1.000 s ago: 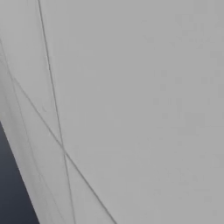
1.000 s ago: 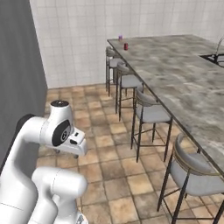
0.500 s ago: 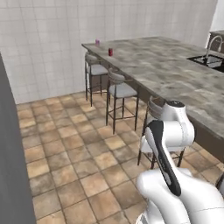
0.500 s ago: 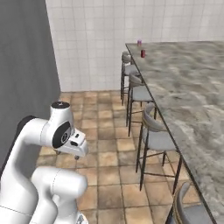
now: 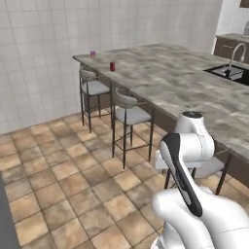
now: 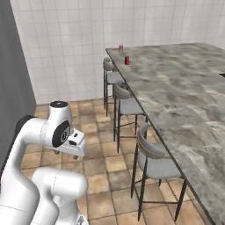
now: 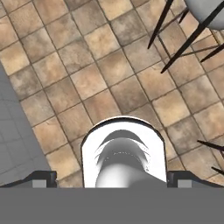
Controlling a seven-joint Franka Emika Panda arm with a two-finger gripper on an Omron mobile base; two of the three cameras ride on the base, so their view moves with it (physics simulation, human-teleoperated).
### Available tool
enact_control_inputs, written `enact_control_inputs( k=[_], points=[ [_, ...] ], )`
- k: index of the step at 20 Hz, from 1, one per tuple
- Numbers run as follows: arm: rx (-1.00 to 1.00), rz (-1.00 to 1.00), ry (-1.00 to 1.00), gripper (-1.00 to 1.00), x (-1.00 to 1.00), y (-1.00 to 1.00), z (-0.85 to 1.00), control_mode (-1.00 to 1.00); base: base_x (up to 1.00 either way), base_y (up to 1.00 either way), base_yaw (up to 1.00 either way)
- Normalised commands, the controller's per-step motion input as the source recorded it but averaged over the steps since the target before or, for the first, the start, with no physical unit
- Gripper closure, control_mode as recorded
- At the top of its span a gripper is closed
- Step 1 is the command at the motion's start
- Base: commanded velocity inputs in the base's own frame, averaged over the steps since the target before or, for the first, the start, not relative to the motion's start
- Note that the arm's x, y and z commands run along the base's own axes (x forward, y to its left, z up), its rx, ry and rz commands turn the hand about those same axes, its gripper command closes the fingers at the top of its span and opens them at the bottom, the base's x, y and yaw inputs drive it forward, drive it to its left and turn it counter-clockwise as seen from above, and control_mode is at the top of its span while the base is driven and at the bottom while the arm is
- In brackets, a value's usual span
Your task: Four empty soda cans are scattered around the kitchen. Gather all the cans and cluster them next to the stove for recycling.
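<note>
Red can: a small dark red can (image 5: 112, 66) stands upright on the desk (image 5: 194, 92), near its far left corner and close to the stool-side edge; the same can shows in the right base view (image 6: 127, 60).
Purple can: a smaller purple can (image 5: 93, 53) stands further back, right at the far corner, apart from the red one (image 6: 121, 47).
Why they sit there: both are loose on the far end of the long desk, well away from any cooking spot, which fits cans left scattered and not yet gathered.
Stove: no cooktop can be made out here; a sink with a curved tap (image 5: 236, 53) sits at the far right of the desk.
Stools: a row of grey-seated stools (image 5: 130, 115) is tucked along the desk's near edge, so reaching the cans probably means coming in past them or around the far end.
Pincer: its two dark tips (image 7: 112, 177) stand wide apart at the bottom of the hand view, released and carrying nothing; it looks down at brown floor tiles (image 7: 87, 83).
Arm: folded up close over the base (image 6: 59, 132), a compact pose that suits driving rather than reaching.
Step in hand: by my reading, approaching the two cans; none is collected.
</note>
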Motion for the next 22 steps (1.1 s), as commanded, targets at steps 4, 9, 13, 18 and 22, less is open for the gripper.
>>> enact_control_inputs(
  k=[4, 9, 13, 18, 22],
  points=[
    [0.0, 0.0, 0.0, -1.0, 0.0, 0.0, 0.0, 1.0, 1.0, 0.92, -0.18],
    [0.0, 0.0, 0.0, -1.0, 0.0, 0.0, 0.0, 1.0, 1.0, 1.0, 0.0],
    [0.0, 0.0, 0.0, -1.0, 0.0, 0.0, 0.0, 1.0, 1.0, 1.0, 0.0],
    [0.0, 0.0, 0.0, -1.0, 0.0, 0.0, 0.0, 1.0, 1.0, 1.0, 0.0],
    [0.0, 0.0, 0.0, -1.0, 0.0, 0.0, 0.0, 1.0, 1.0, 0.99, -0.08]
  ],
)
